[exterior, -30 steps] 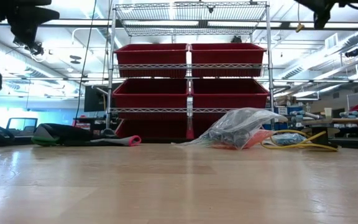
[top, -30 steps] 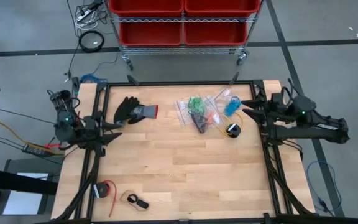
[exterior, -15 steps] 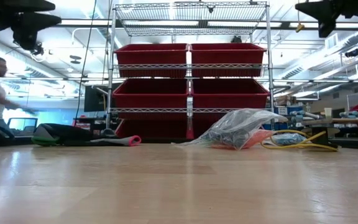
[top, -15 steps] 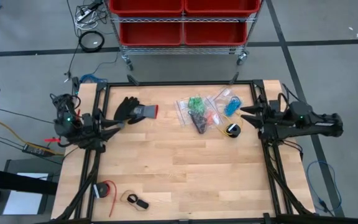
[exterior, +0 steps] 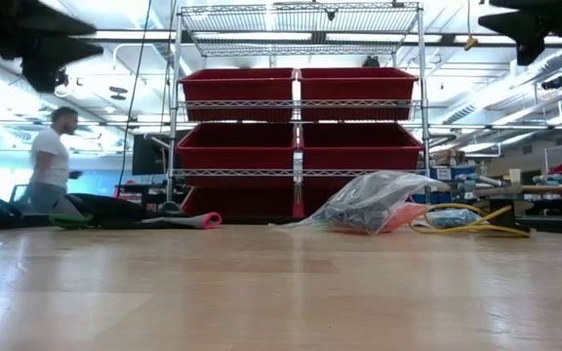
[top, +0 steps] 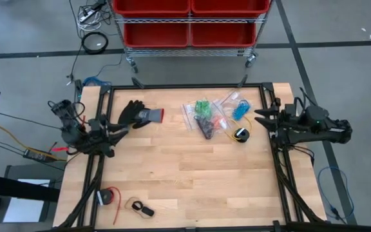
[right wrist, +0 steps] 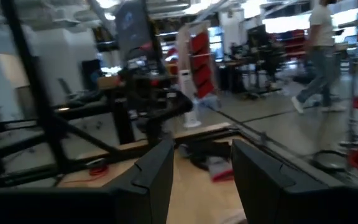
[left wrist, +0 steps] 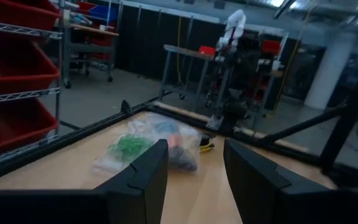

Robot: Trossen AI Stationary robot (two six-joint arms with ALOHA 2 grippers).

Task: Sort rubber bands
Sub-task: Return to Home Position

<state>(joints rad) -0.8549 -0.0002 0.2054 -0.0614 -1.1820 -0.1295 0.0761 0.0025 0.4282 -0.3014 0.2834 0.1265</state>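
The rubber bands lie in clear plastic bags (top: 208, 116) on the far middle of the wooden table: green (top: 203, 106), blue (top: 240, 111), orange (top: 219, 122) and black (top: 206, 127). The same bags (left wrist: 151, 142) show ahead of my left gripper's fingers, and they form a crumpled heap (exterior: 374, 200) in the low view. My left gripper (top: 126, 127) stands open at the table's left edge, pointing level toward the right. My right gripper (top: 257, 116) stands open at the right edge, pointing level toward the left. Both fingers' gaps, left (left wrist: 194, 168) and right (right wrist: 204, 168), hold nothing.
A black glove with a red cuff (top: 140, 114) lies at the far left. A yellow cable with a black piece (top: 240, 133) lies beside the bags. Small items (top: 108, 195) (top: 143, 209) sit near the front left. Behind the far edge stands a rack of red bins (top: 189, 22), where a person (exterior: 52, 161) walks.
Both arms have sunk a little over their own table edges. The right arm has folded in and swung, so its gripper now points more squarely across the table. A person has walked into the background of the low view. The bags have not moved.
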